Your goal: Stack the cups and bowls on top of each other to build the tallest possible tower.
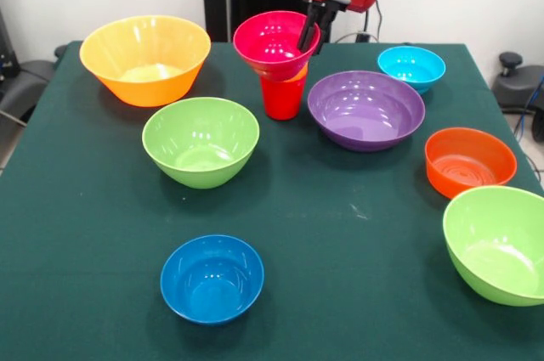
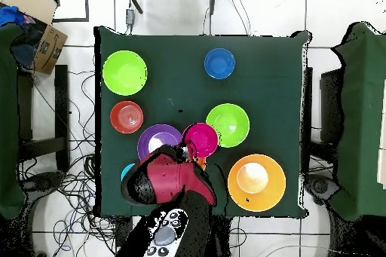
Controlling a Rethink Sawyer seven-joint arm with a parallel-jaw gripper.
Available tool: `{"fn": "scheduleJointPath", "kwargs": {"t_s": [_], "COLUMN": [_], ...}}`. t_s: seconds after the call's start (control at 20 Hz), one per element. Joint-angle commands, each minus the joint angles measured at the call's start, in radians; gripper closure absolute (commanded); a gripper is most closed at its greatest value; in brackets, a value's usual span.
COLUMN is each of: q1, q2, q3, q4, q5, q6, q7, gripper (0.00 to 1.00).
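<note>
Gripper grips the rim of the pink bowl at its 3 o'clock edge, one finger inside; the bowl is held in the air near an orange cup nested in the red cup. Front view shows this tower beside the purple bowl. Overhead, the arm hides the cups and most of the light blue bowl.

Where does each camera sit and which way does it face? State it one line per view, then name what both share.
Front view: sits across the table from the robot, facing it; the red arm comes down from the top, gripper at the pink bowl in front of the red cup.
Overhead view: sits above, looking straight down; the arm rises from the bottom edge to the pink bowl.
Shared: the pink bowl, purple bowl, dark blue bowl, turned half round between views.
</note>
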Motion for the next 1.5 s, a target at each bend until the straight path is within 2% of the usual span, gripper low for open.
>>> {"fn": "scheduleJointPath", "kwargs": {"t_s": [0.05, 0.55, 1.5], "q1": [0.025, 0.064, 0.100], "q2": [0.033, 0.045, 0.039], "q3": [0.040, -0.016, -0.050], "q4": [-0.044, -0.035, 0.027], "q5": [-0.020, -0.015, 0.018], "q6": [0.121, 0.119, 0.064], "q7": [0.085, 0.108, 0.163], "gripper": [1.00, 1.00, 1.00]}}
